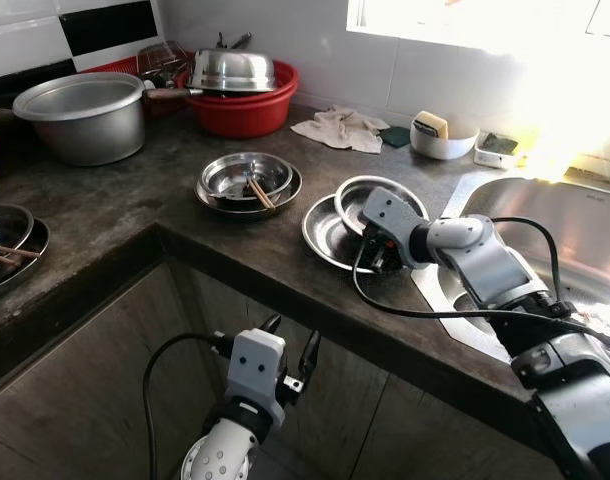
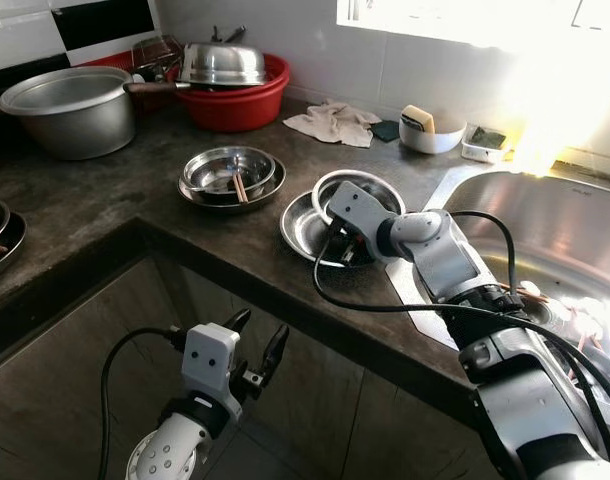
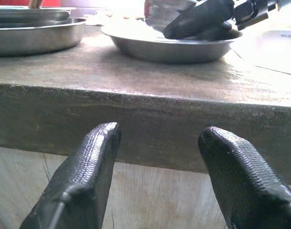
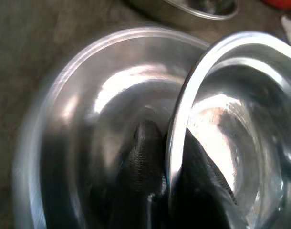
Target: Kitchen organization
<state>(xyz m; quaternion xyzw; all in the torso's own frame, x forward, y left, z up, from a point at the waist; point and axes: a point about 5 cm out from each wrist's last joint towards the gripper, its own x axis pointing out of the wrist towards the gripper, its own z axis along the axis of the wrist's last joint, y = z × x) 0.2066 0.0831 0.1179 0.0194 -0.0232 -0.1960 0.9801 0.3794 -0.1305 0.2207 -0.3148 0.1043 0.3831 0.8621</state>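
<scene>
- Right tool (image 1: 382, 252) is clamped on the rim of the small steel bowl (image 1: 370, 200), one finger inside the wall and one outside (right wrist view shows the rim sandwiched between the fingers (image 4: 144, 157)).
- That bowl sits tilted inside the wider steel plate (image 1: 320, 232), near the front edge of the surface (image 1: 105, 200) and just beside the sink (image 1: 545, 225).
- Risk 1: thin-rim pinch on polished steel. My guess is the bowl pivots or slips out if lifted fast.
- Risk 2: the plate underneath may drag along or get nudged off the front edge, since it sits close to the lip.
- Risk 3: the right arm's cable (image 1: 425, 312) loops across the edge of the surface and could snag on a swing toward the sink.
- Left tool (image 1: 290, 352) is released, fingers spread, empty, hovering below the front edge facing the cabinet front (no support for the plate from there).
- Surface: dark stone L-shaped top, cluttered. Another plate stack with chopsticks (image 1: 248, 182), a big steel pot (image 1: 82, 115), a red basin (image 1: 247, 105) holding a steel lid, a rag (image 1: 340, 128), a white soap dish (image 1: 441, 137).
- Room: white tiled wall with strong window glare over the sink, which washes out detail there.
</scene>
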